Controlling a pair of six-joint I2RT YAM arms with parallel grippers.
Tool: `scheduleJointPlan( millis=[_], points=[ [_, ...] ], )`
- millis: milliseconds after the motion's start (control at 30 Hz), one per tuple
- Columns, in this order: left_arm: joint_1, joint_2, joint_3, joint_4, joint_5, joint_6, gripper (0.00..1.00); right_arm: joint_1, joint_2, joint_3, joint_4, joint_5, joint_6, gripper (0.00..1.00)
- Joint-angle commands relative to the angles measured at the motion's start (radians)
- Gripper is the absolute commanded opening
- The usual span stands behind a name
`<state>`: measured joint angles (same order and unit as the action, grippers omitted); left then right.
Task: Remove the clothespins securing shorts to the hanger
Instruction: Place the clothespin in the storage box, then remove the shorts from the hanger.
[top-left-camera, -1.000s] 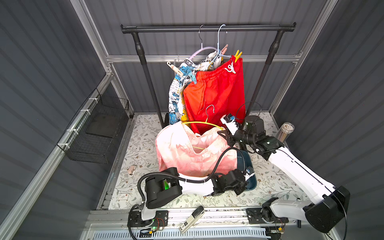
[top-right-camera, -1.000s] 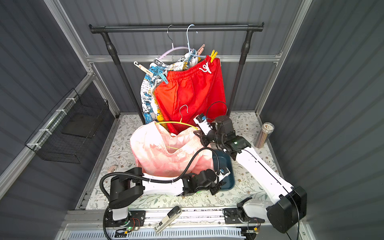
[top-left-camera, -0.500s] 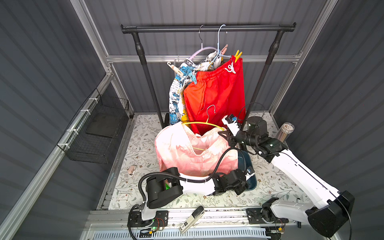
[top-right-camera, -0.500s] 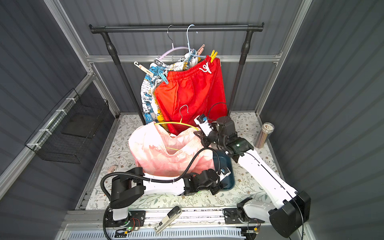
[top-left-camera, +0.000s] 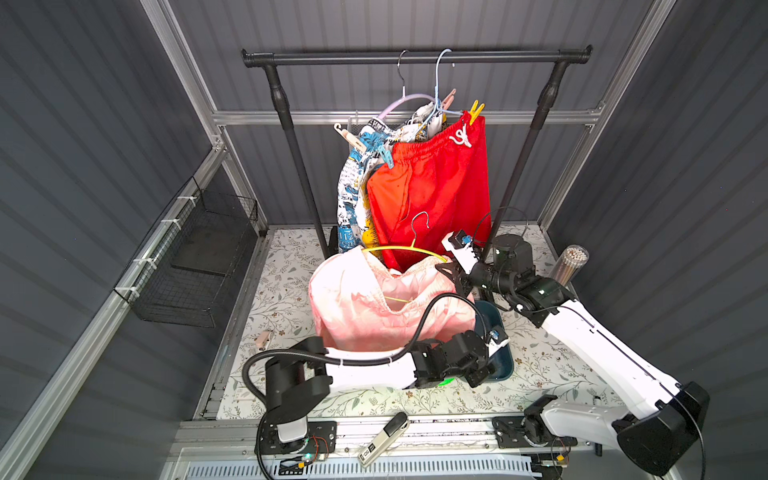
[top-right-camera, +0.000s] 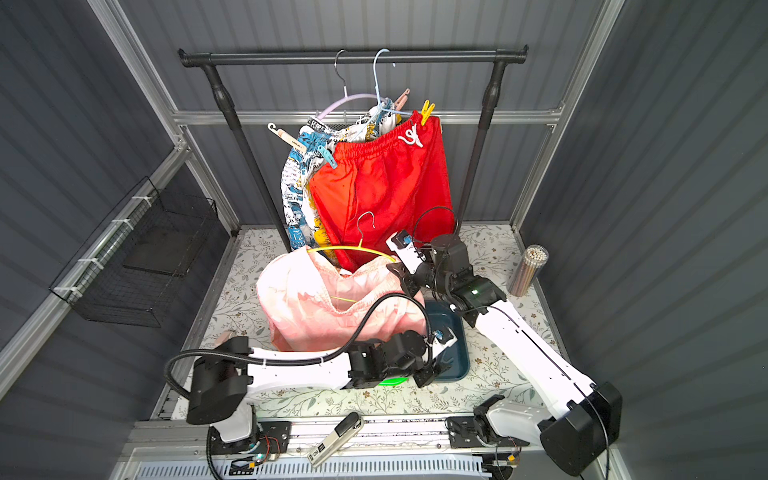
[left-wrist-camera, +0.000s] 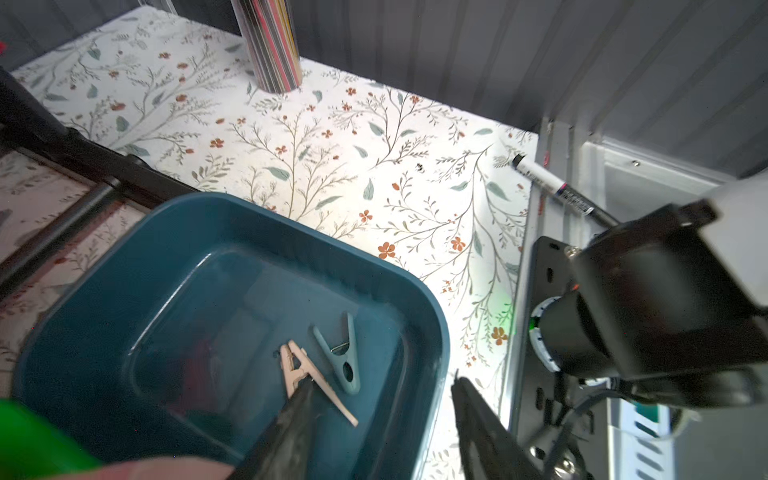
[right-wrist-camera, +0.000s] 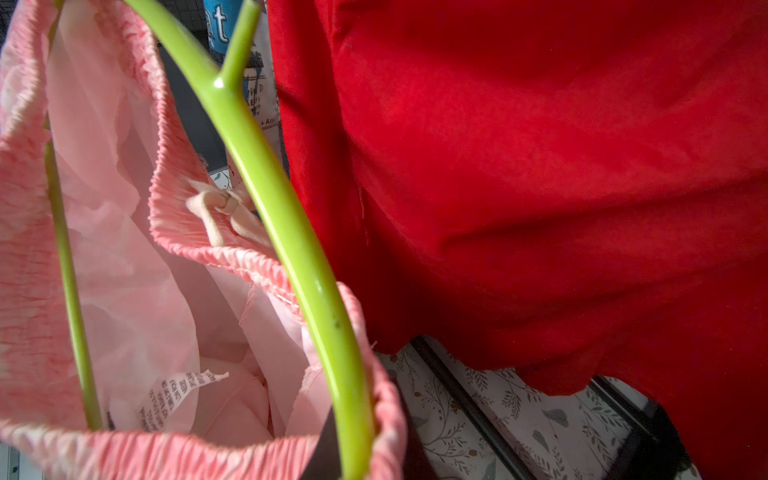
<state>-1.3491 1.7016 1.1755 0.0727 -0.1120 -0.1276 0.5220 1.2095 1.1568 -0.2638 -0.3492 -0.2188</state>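
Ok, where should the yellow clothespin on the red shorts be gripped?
Probably at its two splayed tails: the yellow clothespin stands nearly upright on the red shorts, tails up. Come from above, jaws either side of the V, squeezing it shut.

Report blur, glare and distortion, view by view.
Both top views: sharp, evenly lit; wall slats splay toward the edges. Left wrist: left tool and a green blob blurred, clothespins sharp, table glares. Right wrist: red shorts soft, highlights on the green hanger.

The floral tabletop (top-left-camera: 276, 297) bears a teal tray (top-left-camera: 505, 361); a stick-filled tube (top-left-camera: 569, 266) — a beige clothespin (top-left-camera: 263, 338).
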Motion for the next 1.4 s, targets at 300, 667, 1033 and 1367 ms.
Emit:
scheduleJointPlan(
  millis=[300, 667, 1033, 1367],
  points=[
    [-0.001, -0.364, -0.12, -0.366, -0.054, -0.062, 0.56, 0.018, -0.031, 0.035, 0.006, 0.076, -0.008, 0.0],
    [-0.001, -0.613, -0.05, -0.739, -0.519, -0.192, 0.6, 0.047, -0.082, 0.017, -0.029, 0.145, 0.016, 0.0],
    [0.139, -0.487, 0.366, -1.032, -0.728, -0.362, 0.63, 0.154, -0.129, 0.005, -0.107, 0.307, -0.022, 0.0],
    [0.279, -0.329, 0.53, -1.223, -0.715, -0.396, 0.69, 0.176, -0.181, -0.02, -0.116, 0.337, -0.034, 0.0]
  ],
)
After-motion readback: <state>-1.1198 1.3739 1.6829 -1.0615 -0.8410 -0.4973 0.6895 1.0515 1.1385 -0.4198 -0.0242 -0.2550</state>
